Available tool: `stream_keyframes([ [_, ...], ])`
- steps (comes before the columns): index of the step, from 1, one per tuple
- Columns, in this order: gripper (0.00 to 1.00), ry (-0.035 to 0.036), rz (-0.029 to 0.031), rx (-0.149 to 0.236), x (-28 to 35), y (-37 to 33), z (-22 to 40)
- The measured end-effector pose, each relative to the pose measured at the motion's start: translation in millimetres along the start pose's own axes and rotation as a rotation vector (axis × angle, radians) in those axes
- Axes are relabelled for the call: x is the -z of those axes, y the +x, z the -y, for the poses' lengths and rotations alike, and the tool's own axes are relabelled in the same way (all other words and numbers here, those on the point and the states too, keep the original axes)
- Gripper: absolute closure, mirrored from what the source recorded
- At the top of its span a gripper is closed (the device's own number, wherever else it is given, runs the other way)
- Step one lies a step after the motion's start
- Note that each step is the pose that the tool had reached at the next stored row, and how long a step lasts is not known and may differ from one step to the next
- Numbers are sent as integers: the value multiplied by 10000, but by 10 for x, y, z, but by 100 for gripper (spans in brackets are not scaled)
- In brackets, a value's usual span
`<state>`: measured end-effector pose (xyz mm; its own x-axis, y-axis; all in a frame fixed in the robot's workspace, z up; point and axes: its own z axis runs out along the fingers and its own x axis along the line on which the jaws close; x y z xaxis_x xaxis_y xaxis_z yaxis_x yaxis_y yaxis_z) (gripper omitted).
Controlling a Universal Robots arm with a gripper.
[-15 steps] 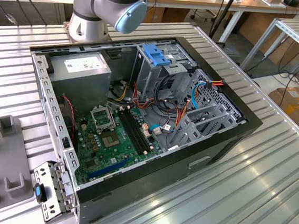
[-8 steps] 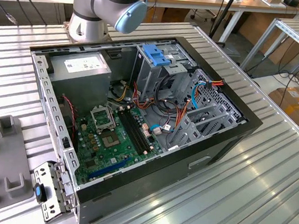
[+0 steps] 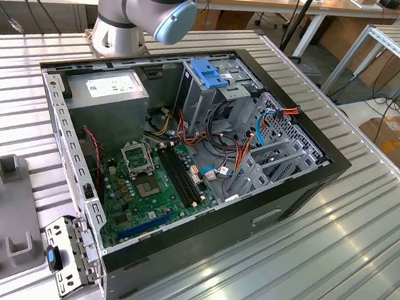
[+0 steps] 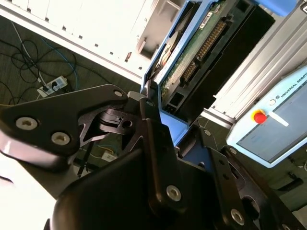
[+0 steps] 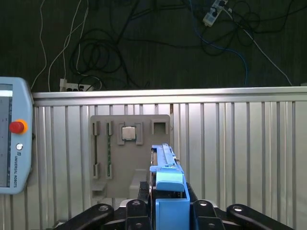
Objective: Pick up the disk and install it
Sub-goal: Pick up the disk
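The disk (image 4: 201, 45) is held off the table, its green circuit board and connector side showing inside a blue plastic bracket (image 5: 168, 184). My gripper (image 5: 168, 213) is shut on the disk, with a black finger (image 4: 156, 139) pressed against each side of the bracket. In the first wrist view the disk stands edge-on between the fingers, above the ribbed metal table (image 5: 240, 143). The exterior view shows the arm's base (image 3: 139, 9) behind the open computer case (image 3: 185, 156).
Inside the case are a blue-topped drive cage (image 3: 208, 76), a grey power supply (image 3: 110, 92), a green motherboard (image 3: 151, 181) and loose cables. A grey fixture plate (image 5: 129, 158) holding a processor lies on the table. A teach pendant (image 5: 12, 134) sits beside it.
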<state>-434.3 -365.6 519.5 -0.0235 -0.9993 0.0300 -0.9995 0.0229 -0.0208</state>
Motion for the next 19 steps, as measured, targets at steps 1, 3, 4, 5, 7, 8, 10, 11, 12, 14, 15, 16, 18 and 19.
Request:
stream_keyframes([
  [1,64,0,1,0,-2,-1,35],
  [3,64,-3,0,0,-2,-3,99],
  [4,64,-6,0,0,-3,-3,142],
  [5,64,-6,0,0,-4,-4,182],
  [7,64,-8,0,0,-5,-6,262],
  [8,64,-9,0,0,-6,-7,291],
  [10,64,-9,1,0,-8,-9,364],
  [11,64,-10,0,0,-8,-9,392],
  [12,64,-10,0,0,-9,-10,427],
  [14,64,-9,1,0,-11,-12,492],
  [15,64,-10,1,0,-11,-12,520],
  [16,64,-11,0,1,-12,-13,563],
  [18,64,-11,0,0,-13,-15,625],
  [19,64,-10,1,0,-14,-16,676],
])
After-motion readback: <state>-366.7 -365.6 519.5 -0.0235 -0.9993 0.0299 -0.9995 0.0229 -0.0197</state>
